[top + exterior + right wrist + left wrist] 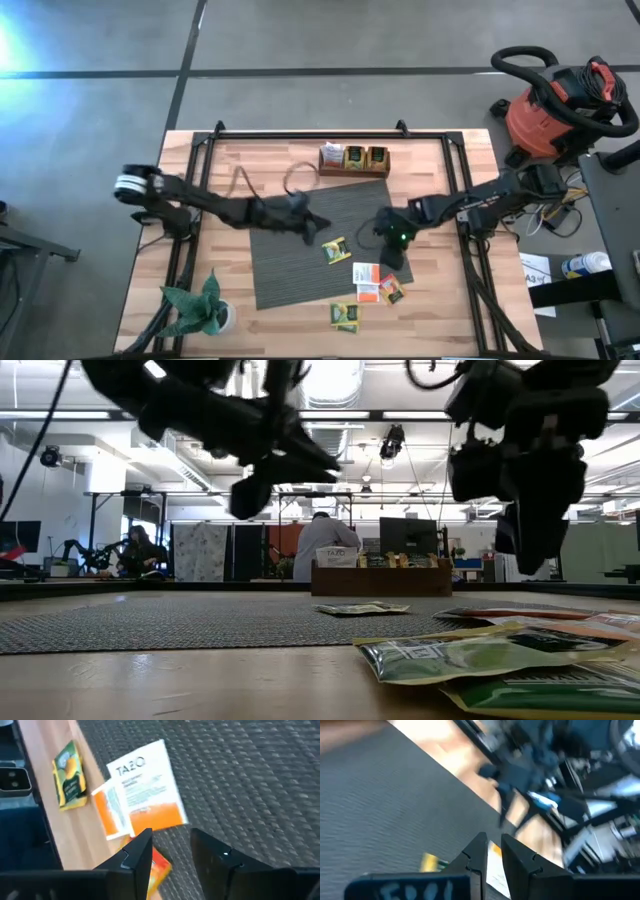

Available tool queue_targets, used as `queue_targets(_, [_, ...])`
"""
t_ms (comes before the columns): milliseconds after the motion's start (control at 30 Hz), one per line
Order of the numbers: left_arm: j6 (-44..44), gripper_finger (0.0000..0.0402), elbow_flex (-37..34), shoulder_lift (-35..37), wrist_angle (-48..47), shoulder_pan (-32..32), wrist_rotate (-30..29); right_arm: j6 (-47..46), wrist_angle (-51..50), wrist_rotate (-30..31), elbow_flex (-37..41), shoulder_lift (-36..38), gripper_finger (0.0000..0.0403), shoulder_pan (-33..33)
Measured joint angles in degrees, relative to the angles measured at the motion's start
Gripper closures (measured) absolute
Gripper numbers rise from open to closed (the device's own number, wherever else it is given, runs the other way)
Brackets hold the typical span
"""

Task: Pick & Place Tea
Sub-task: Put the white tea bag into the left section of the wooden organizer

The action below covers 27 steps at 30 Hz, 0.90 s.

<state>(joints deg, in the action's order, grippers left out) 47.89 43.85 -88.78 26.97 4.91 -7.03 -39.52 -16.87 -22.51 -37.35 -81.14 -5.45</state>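
Observation:
Several tea packets lie near the grey mat's near right corner. A yellow-green one is on the mat. A white-and-orange one lies over an orange one at the mat's edge. A green one and a red-orange one lie on the wood. My right gripper hangs open above the white-and-orange packet, fingers slanting down. My left gripper is above the mat's middle, its fingers a narrow gap apart with nothing between them.
A wooden holder with more packets stands at the far edge of the table. A potted plant sits at the near left corner. Black frame rails run along the table's sides. A person stands in the room beyond.

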Motion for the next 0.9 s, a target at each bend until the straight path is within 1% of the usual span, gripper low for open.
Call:
queue_targets(100, [0.12, 0.0351, 6.89, -5.94, -3.24, 4.0, 0.1, -3.29, 2.09, 5.82, 0.84, 0.0, 0.0271, -3.65])
queue_targets(233, [0.5, 0.0351, 16.55, -12.0, -14.7, 7.43, 0.09, -6.34, 4.18, 15.52, 1.06, 0.0, 0.0275, -7.96])
queue_targets(333, [0.71, 0.0351, 22.79, -15.86, -22.3, 9.01, 0.06, -7.4, 5.15, 19.71, 1.12, -0.01, 0.0277, -10.42])
queue_targets(400, [1.18, 0.0351, 25.94, -17.91, -26.0, 9.65, 0.06, -7.53, 5.19, 20.78, 1.17, 0.0, 0.0277, -11.77])
queue_targets(500, [1.34, 0.0351, 30.15, -21.16, -26.47, 10.11, 0.36, -7.91, 5.26, 21.37, 1.58, -0.02, 0.0277, -13.13])
queue_targets(667, [1.79, 0.0351, 36.42, -26.99, -26.67, 10.61, 2.74, -9.85, 5.61, 21.8, 3.73, -0.04, 0.0277, -13.84])
queue_targets(833, [3.24, 0.0351, 40.31, -31.41, -26.64, 11.06, 3.68, -10.07, 9.42, 21.8, 6.91, -0.09, 0.0277, -13.84])
queue_targets(900, [4.35, 0.0351, 40.83, -32.7, -27.22, 11.06, 5.07, -10.21, 11.97, 21.78, 7.61, -0.09, 0.0277, -13.84])
